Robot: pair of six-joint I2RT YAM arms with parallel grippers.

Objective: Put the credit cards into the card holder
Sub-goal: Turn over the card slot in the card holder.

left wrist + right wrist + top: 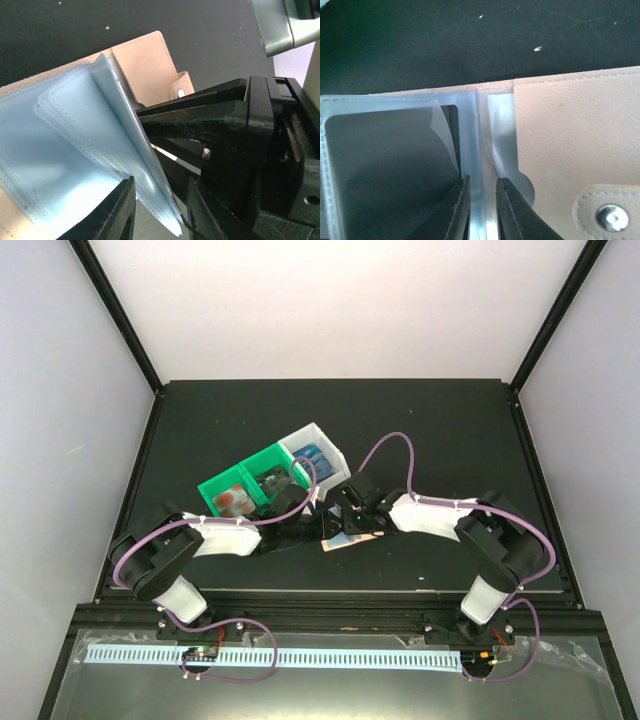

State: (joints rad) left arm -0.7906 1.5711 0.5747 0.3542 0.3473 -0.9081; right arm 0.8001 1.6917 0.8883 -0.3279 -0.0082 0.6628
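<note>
Right wrist view — the right end effector (pixel 482 210) pinches a clear sleeve of the open card holder (pixel 575 145) on the dark worktop (pixel 470 45); the left end effector (pixel 160 210) straddles another sleeve, slightly spread.

Tan card holder (pixel 570 130), pale blue clear sleeves (pixel 75 150)

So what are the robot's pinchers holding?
Both are at the card holder's clear sleeves: right gripper around the sleeve spine, left gripper around a sleeve's edge.
</note>
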